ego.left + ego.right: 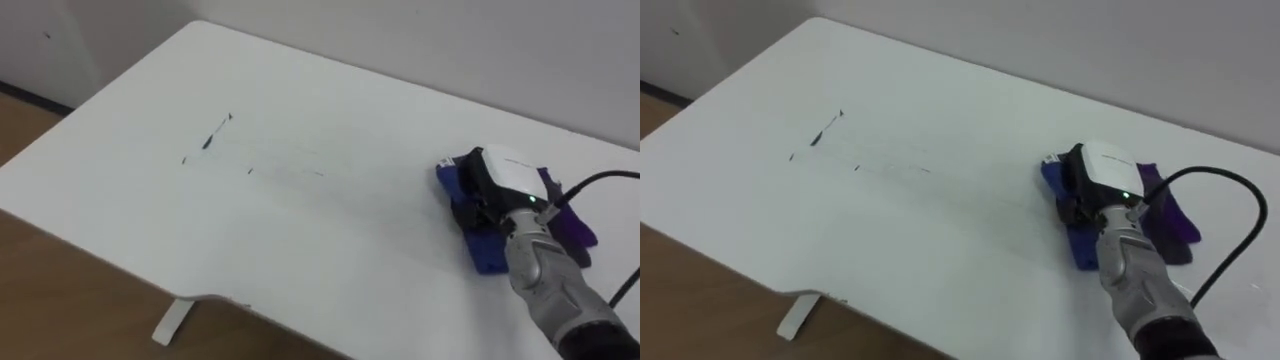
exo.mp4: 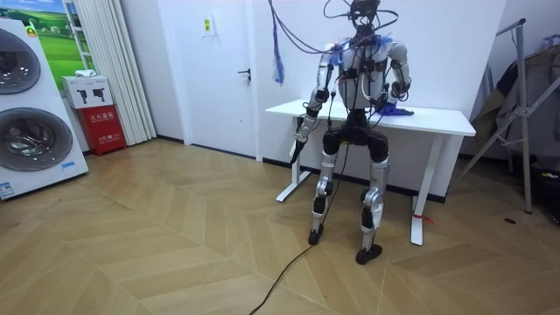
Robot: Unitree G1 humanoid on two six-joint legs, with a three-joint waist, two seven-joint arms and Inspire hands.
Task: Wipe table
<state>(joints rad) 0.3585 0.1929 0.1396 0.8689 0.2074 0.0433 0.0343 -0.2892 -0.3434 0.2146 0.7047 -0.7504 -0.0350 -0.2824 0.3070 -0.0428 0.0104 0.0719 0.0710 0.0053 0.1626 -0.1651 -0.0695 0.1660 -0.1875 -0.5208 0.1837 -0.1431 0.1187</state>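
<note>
In the left eye view, a white rectangular table surface (image 1: 300, 230) runs from the near-left edge up to a pale wall. A crumpled blue and purple cloth (image 1: 486, 252) lies close to the right end, nearer the far edge than the near one. The robot's right hand (image 1: 505, 172) rests on top of the cloth, back upward. Its fingers are tucked beneath it against the fabric, so I cannot tell whether they lie flat or are curled into it. A few thin dark smudges and strokes (image 1: 208, 140) mark the surface towards the left end, well apart from the cloth. In the room view, the robot stands upright on a wooden herringbone floor (image 2: 175, 236) at the long near edge of the surface, facing the wall. Its right hand (image 2: 388, 106) reaches onto the cloth (image 2: 401, 111) near the right end, and its left hand (image 2: 302, 131) hangs beside the left end, fingers too small to read. The right eye view shows the same hand (image 1: 1108, 165) pressed on the cloth (image 1: 1080, 246), with the dark marks (image 1: 823, 133) off towards the far-left corner.
</note>
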